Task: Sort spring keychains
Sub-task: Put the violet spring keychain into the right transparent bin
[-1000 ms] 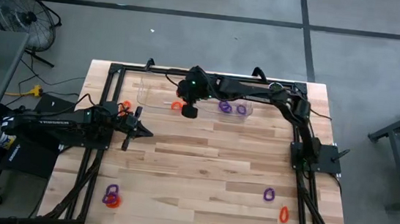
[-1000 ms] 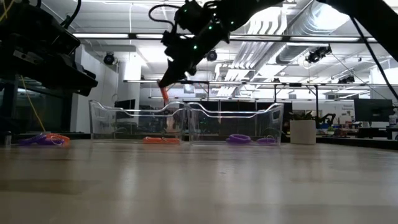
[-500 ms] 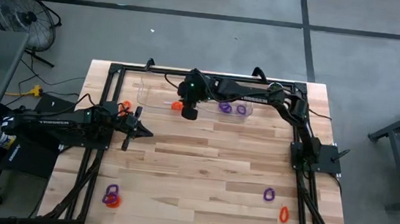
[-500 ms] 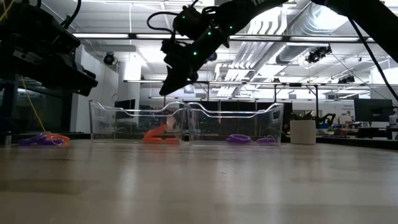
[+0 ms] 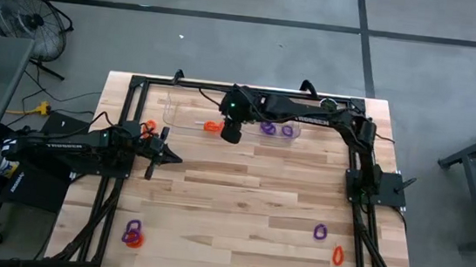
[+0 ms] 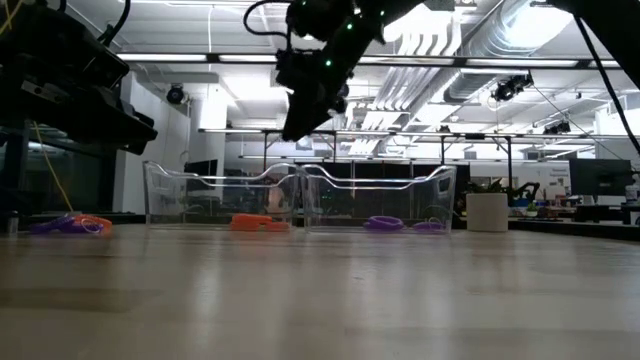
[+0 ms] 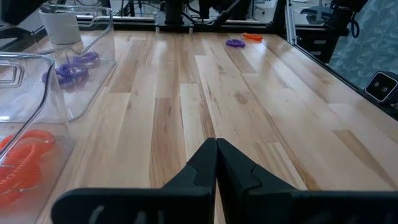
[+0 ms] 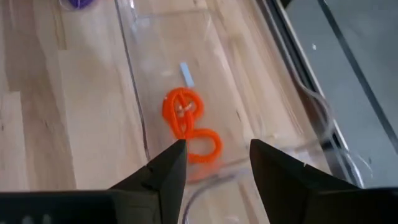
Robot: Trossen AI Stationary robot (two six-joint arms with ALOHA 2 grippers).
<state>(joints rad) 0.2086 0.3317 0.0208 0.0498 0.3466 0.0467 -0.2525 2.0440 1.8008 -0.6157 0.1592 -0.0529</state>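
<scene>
- Right gripper (image 8: 214, 163) jaws apart, empty, above orange spring keychains (image 8: 186, 124) in clear bin (image 8: 273, 134).
- Left gripper (image 7: 216, 163) closed, empty, over tabletop (image 7: 249, 106).
- No legible writing.

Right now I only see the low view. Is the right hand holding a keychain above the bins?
Observer: No. Its wrist view shows the right hand open and empty, above orange keychains lying in the clear bin.
Operator: Any outside the bins that I can't see?
Observer: Yes. The high view shows a loose purple keychain and a loose orange keychain on the table's right side.
Operator: And the left hand?
Observer: The left hand is shut and empty.
</scene>
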